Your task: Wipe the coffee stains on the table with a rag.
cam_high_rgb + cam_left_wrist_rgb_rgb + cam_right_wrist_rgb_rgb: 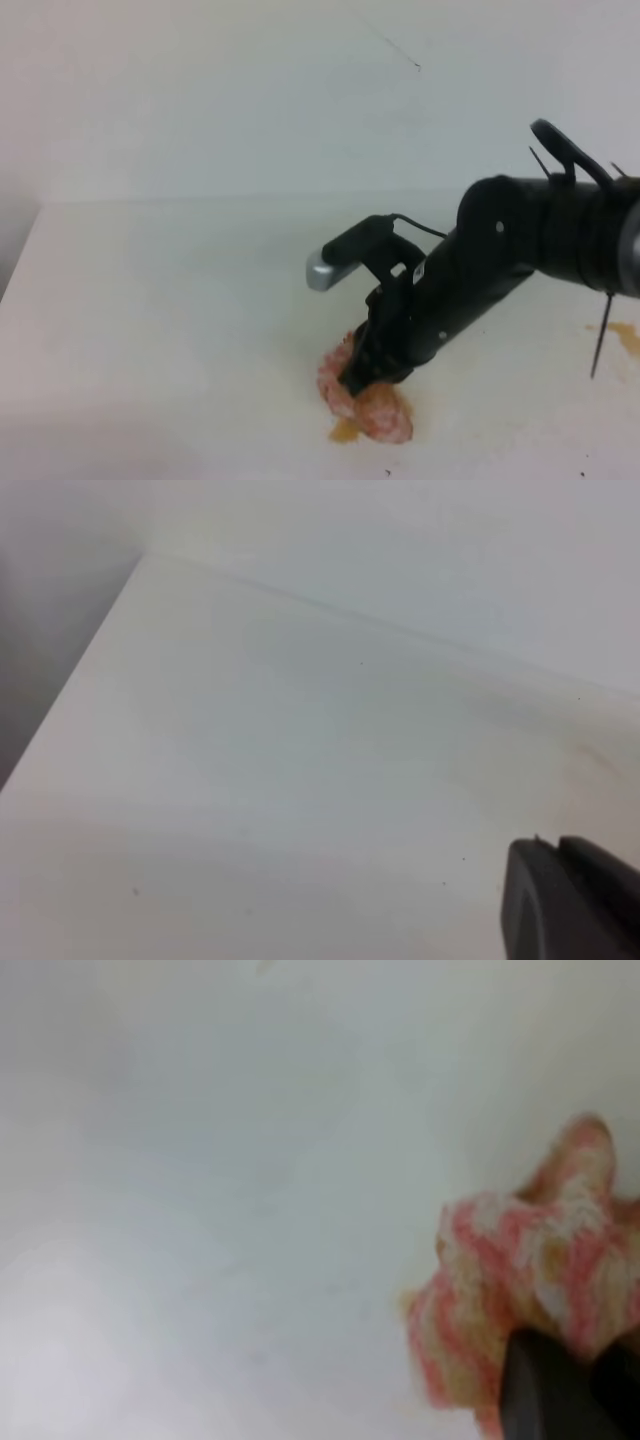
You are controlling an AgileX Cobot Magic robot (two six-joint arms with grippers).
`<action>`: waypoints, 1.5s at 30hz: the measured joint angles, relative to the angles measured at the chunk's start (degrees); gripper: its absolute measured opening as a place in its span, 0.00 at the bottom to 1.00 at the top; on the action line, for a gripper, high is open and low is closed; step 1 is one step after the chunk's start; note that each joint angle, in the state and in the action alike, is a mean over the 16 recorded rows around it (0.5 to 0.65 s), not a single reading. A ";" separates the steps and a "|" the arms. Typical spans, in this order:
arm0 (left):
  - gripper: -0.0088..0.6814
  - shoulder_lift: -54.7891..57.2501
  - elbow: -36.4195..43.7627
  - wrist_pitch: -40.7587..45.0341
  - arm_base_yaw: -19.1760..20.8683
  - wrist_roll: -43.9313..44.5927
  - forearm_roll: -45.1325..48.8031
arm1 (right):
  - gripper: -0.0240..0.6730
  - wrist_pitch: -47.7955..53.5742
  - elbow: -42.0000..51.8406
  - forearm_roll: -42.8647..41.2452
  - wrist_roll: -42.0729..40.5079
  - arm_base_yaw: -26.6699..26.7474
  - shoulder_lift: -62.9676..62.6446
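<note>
The right pincer [372,372] clamps the rag [365,402] against the table [150,300] at six o'clock, over an amber stain [345,431]. The second stain [625,337] sits at three o'clock; dragging a soaked rag could smear it. I cannot tell the left pincer's [570,900] state
</note>
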 joint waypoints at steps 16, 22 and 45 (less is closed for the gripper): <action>0.01 0.00 0.00 0.00 0.00 0.00 0.00 | 0.07 -7.98 8.15 2.57 -3.89 3.73 3.88; 0.01 0.00 0.00 0.00 0.00 0.00 0.00 | 0.07 -7.01 4.95 -3.58 0.91 2.32 7.76; 0.01 0.00 0.00 0.00 0.00 0.00 0.00 | 0.07 -3.55 2.44 -0.67 -5.82 -12.79 2.49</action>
